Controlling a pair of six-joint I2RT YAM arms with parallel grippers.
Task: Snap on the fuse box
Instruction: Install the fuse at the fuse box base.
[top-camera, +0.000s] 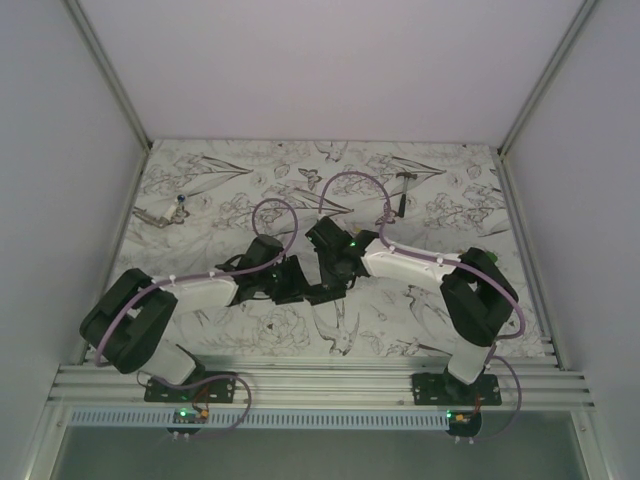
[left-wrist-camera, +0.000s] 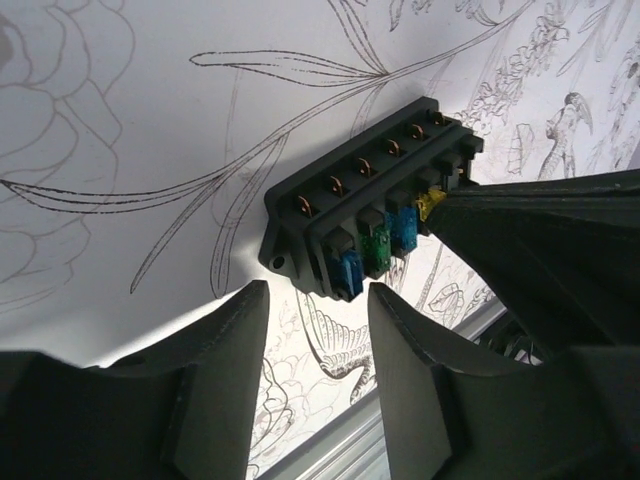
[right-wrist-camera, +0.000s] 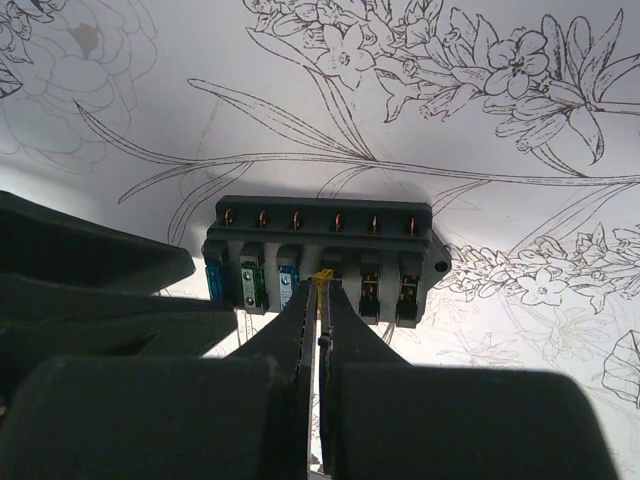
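The fuse box is a black six-slot block lying on the flower-printed table, also seen in the right wrist view. Blue and green fuses fill three slots at one end. My right gripper is shut on a small yellow fuse, held at the fourth slot. My left gripper stands open just short of the box's blue-fuse end, with the box's corner showing between its fingertips. In the top view both grippers meet at mid-table and partly hide the box.
A small black-handled hammer lies at the back right. A small object with a green-blue bit lies at the far left. White walls close in the table's sides and back. A metal rail runs along the near edge.
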